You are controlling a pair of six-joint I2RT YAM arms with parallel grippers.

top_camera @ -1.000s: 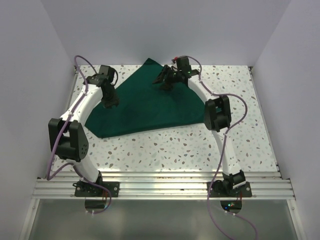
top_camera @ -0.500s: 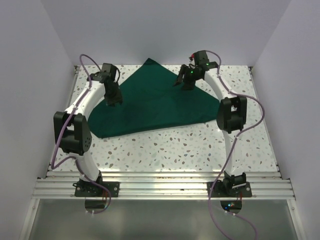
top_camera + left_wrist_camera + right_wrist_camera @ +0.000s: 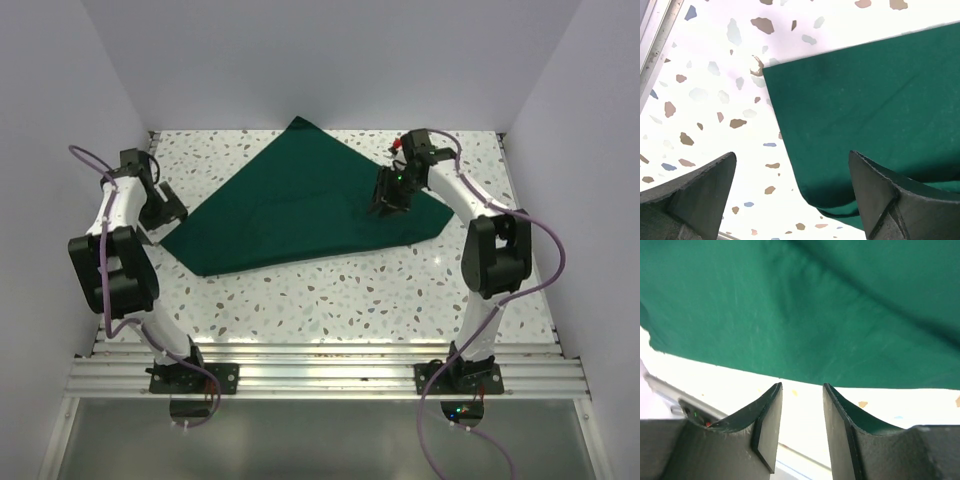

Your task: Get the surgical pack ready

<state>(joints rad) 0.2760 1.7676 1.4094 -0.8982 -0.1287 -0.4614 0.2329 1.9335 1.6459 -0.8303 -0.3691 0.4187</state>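
Surgical pack [image 3: 300, 205] lies flat; left gripper [image 3: 163, 208] spread beside its left corner, right gripper [image 3: 388, 203] narrowly parted above, presumably for folding.

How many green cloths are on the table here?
1. The dark green cloth lies spread flat across the far middle of the speckled table. Anything beneath it would be hidden.

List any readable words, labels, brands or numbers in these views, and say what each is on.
No readable text in any view.
Green cloth: plain, no label.
Table: speckle pattern only.
Left arm and right arm: no legible markings.
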